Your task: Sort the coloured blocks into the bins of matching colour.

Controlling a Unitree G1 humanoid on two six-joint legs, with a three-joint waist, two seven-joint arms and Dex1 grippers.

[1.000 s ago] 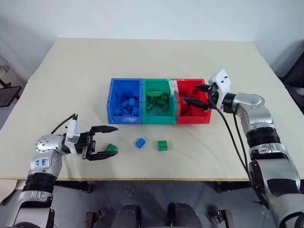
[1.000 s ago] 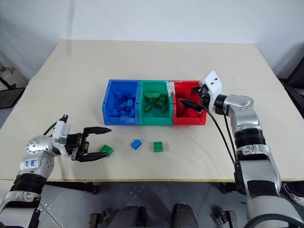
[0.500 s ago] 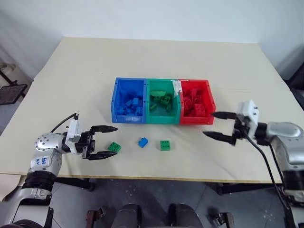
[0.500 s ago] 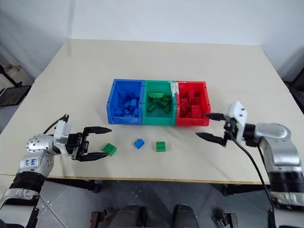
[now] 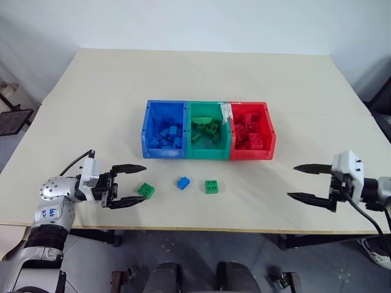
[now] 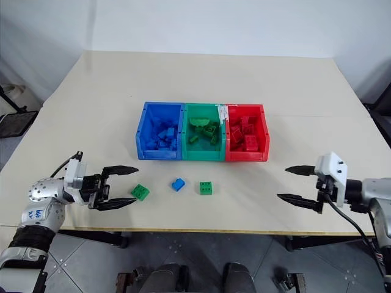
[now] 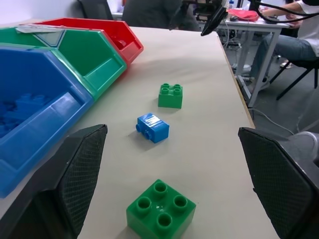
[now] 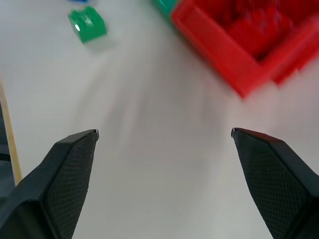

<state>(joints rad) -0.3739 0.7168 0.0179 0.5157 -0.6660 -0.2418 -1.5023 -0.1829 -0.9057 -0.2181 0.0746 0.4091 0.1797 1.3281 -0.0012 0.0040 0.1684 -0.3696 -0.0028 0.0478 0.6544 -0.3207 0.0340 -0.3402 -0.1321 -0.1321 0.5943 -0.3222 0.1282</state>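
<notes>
**Three bricks left loose near the front edge of the table**

I have both hands empty. My left gripper (image 5: 126, 185) stands spread wide, pointing along the front edge of the table (image 5: 183, 79), with the nearest green brick (image 5: 146, 190) just beyond its fingertips and roughly in line with the gap. My right gripper (image 5: 310, 182) is also spread wide and holds nothing, out by the table's right edge, well apart from any loose brick.

The bins (image 5: 209, 130) sit joined in a row at the middle of the table, blue toward the left edge, green in the centre, red toward the right, each already holding bricks of its own colour. Between the bins and the front edge lie three loose blocks: that green brick, a blue brick (image 5: 182, 182) beside it, and a second green brick (image 5: 212, 187) further right, all apart from one another.

I judge these to be light, hard, stiff plastic, with smooth sides that could slip from a skewed pinch. I'd take each across two opposite flat sides, low on the body, not over the studs.

Both green bricks sit studs up and look nearly square, so no clear long axis; the nearer one is turned corner-on to the front edge. The blue brick lies tipped, studs sideways, its slightly longer side running slantwise to that edge.
</notes>
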